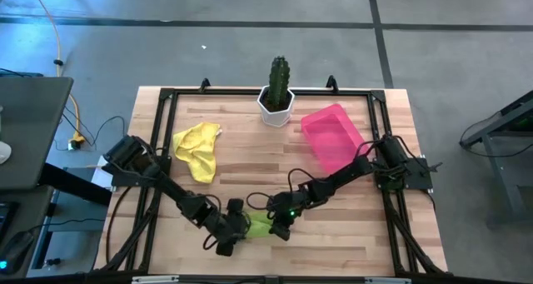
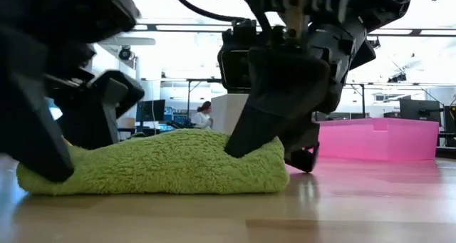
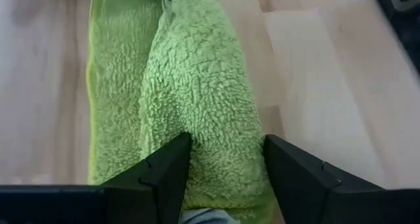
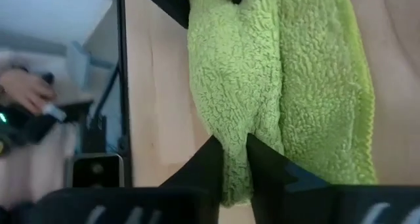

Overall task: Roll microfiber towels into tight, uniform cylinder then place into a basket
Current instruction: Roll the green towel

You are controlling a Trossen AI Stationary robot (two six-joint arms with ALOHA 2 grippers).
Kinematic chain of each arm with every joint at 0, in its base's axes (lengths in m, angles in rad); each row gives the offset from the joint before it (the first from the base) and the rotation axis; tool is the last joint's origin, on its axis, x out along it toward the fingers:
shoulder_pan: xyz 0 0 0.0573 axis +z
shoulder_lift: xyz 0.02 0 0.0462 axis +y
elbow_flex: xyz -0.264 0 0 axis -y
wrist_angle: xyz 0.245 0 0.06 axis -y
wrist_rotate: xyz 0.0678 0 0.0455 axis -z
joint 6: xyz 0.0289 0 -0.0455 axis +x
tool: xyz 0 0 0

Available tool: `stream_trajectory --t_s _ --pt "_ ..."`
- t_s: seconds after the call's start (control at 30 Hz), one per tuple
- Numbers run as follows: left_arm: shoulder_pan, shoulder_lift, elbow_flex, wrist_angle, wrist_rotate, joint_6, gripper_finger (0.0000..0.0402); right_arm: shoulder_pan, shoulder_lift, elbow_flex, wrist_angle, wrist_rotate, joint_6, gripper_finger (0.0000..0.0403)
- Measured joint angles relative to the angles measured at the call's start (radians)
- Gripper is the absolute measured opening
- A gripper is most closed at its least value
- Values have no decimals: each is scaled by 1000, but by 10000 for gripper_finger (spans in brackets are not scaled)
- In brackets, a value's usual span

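Lime green microfiber towel [image 1: 260, 225] folded on desk [image 1: 350, 226] near edge, left end effector [image 3: 223, 159] part open around one end, right end effector [image 4: 231, 159] pinching opposite end.

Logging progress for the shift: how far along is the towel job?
Done: nothing; the basket is empty. In hand: the right pincer grips the half-rolled green towel at one end, the left is part open around the other. Left: finishing it, then the crumpled yellow towel.

Left hand [image 1: 236, 227] and right hand [image 1: 279, 227] low, left part open, right pinching.
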Motion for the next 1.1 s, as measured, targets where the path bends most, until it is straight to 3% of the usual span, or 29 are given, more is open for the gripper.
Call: stream_trajectory --t_s 0.2,0.33,0.47,0.57,0.77,1.1 --pt "43 14 2 5 107 -204 191 -4 -53 -4 -19 -34 -269 120" --pt "51 14 1 5 123 -287 189 11 -115 -4 -48 -4 -542 147" --pt "54 15 1 3 116 -330 189 88 -167 -1 -30 133 -880 151" --pt "62 16 1 5 107 -351 189 160 -173 -1 -34 276 -1047 151" --pt "79 16 0 9 113 -371 188 254 -137 -1 -31 556 -1070 152" --pt "86 19 -4 46 120 -440 188 247 -45 -1 -5 702 -1062 152"
